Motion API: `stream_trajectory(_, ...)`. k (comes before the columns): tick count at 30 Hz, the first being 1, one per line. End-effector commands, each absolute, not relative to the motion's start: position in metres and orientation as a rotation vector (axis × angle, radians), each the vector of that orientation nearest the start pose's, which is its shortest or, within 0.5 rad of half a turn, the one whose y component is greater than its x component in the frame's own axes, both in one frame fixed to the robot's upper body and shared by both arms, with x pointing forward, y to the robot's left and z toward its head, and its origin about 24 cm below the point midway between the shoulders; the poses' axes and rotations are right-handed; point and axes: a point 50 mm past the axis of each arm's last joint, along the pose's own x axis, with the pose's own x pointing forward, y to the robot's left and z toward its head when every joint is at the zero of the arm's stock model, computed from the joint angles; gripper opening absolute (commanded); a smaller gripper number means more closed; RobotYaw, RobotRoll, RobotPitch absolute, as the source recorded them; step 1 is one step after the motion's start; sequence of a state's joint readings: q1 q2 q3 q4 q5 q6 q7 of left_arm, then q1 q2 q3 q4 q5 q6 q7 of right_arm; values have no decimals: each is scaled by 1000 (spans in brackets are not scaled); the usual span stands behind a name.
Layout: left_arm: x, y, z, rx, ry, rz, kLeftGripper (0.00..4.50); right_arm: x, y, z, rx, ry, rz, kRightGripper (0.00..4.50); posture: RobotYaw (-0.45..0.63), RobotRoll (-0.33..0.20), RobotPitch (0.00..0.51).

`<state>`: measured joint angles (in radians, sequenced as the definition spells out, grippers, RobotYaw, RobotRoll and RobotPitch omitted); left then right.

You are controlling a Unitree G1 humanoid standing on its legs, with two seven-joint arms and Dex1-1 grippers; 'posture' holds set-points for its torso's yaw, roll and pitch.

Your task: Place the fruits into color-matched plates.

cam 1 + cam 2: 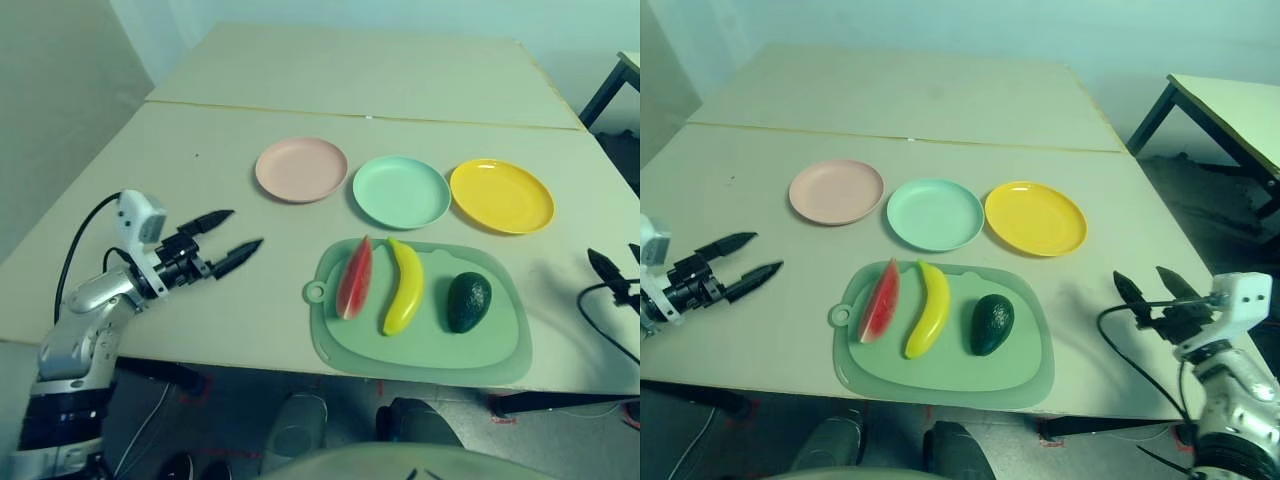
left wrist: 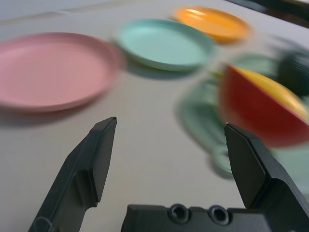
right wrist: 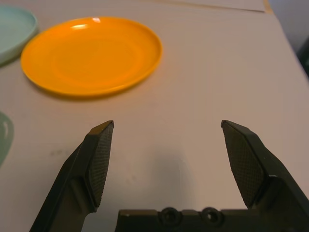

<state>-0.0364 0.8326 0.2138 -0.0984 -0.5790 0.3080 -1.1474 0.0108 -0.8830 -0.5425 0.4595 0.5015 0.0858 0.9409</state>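
Left gripper (image 1: 232,232): its two black fingers (image 2: 91,159) were spread wide apart, holding nothing and touching nothing; it hung just above the surface (image 1: 250,300) on the robot's left, tips pointing toward the plates.
Right gripper (image 1: 1148,285): fingers (image 3: 99,154) likewise wide apart and empty, out near the surface's right edge, well apart from the fruit; the wrist view looked across bare surface toward the yellow plate.
Watermelon (image 1: 354,277): a red wedge with a green rind, lying on the left part of the mat, nearest the mat's handle hole.
Banana (image 1: 404,286): curved and yellow, lying just beside the watermelon, in the middle of the mat.
Avocado (image 1: 468,301): dark green and egg-shaped, lying on the right part of the mat, apart from the banana.
Mat (image 1: 420,350): pale green, rounded corners, flat on the near side of the surface, carrying all three fruits.
Pink plate (image 1: 301,169): round and shallow, with no fruit in it, leftmost of the row behind the mat.
Green plate (image 1: 401,191): mint coloured, without fruit, in the middle of the row, just beside the pink one.
Yellow plate (image 1: 501,195): bright, without fruit, at the right end, almost touching the green plate.
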Motion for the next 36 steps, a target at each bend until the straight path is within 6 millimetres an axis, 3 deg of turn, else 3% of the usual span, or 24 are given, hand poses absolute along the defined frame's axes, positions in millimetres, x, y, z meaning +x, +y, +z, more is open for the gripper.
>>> stream_trajectory(1, 227, 266, 135, 242, 254, -1140, 4500, 205, -374, 160, -336, 251, 529, 4456, -53, 0, 53)
stream_trajectory(7, 231, 270, 145, 277, 231, -1204, 4500, 192, -354, 215, -468, 512, 704, 4456, -82, 0, 51)
stream_trajectory(10, 233, 269, 144, 275, 221, -1226, 4500, 198, -325, 240, -630, 564, 822, 4456, -88, 0, 55)
stream_trajectory(12, 233, 268, 141, 282, 227, -1240, 4500, 206, -310, 246, -721, 558, 869, 4456, -82, 0, 55)
stream_trajectory(15, 235, 267, 140, 297, 231, -1248, 4500, 227, -267, 250, -1019, 456, 1042, 4456, -68, 0, 58)
stream_trajectory(19, 236, 270, 141, 299, 230, -1232, 4500, 256, -200, 243, -1345, 239, 1318, 4456, -30, 0, 67)
stream_trajectory(23, 233, 272, 140, 326, 236, -1221, 4500, 259, -167, 227, -1508, 177, 1568, 4456, 10, 0, 76)
stream_trajectory(27, 228, 267, 139, 323, 222, -1219, 4500, 256, -162, 210, -1607, 231, 1732, 4456, 48, 0, 80)
stream_trajectory(32, 224, 259, 141, 280, 196, -1212, 4500, 258, -170, 197, -1683, 312, 1799, 4456, 62, 0, 84)
stream_trajectory(36, 223, 254, 142, 283, 191, -1217, 4500, 262, -165, 190, -1696, 302, 1829, 4456, 69, 0, 87)
